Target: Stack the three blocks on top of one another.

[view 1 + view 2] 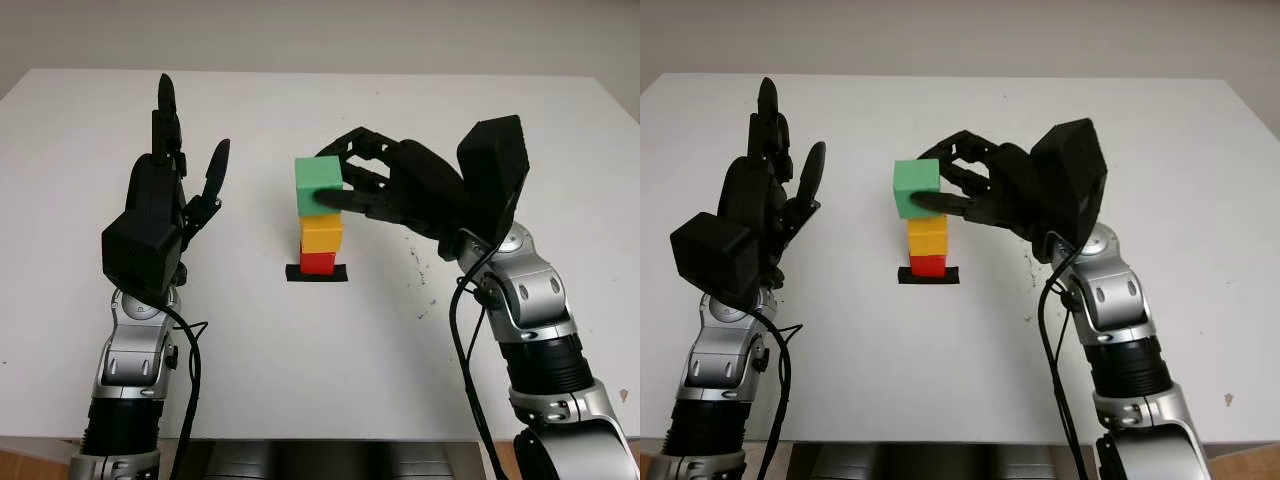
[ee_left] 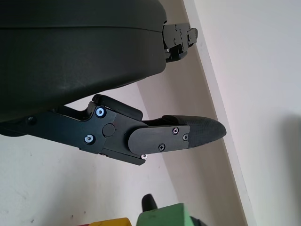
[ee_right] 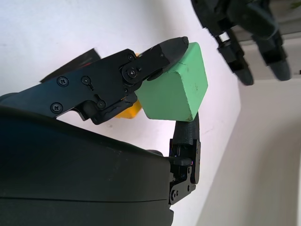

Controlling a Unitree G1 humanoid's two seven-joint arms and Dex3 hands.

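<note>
White table (image 1: 520, 130), seen from the head camera, with both arms entering from the lower edge. At frame left the left hand (image 1: 165, 215) is raised above the table, released and holding nothing, well apart from the stack. At centre right the right hand (image 1: 390, 185) grasps the green block (image 1: 319, 184), its fingers (image 3: 155, 59) pressed on opposite side faces, as the right wrist view confirms. The green block sits at the top of the column at frame centre, over the yellow block (image 1: 322, 233); whether the two touch cannot be told. The yellow block rests on the red block (image 1: 318, 262), which stands on a small black marker (image 1: 316, 274). Judged properties: the blocks appear light, rigid and matt, probably foam or painted wood, neither fragile nor slippery. Flat parallel sides offer the natural hold; a grip at mid-height on two opposing faces keeps the underside free for seating. The column is narrow, so a sideways nudge could topple it.
</note>
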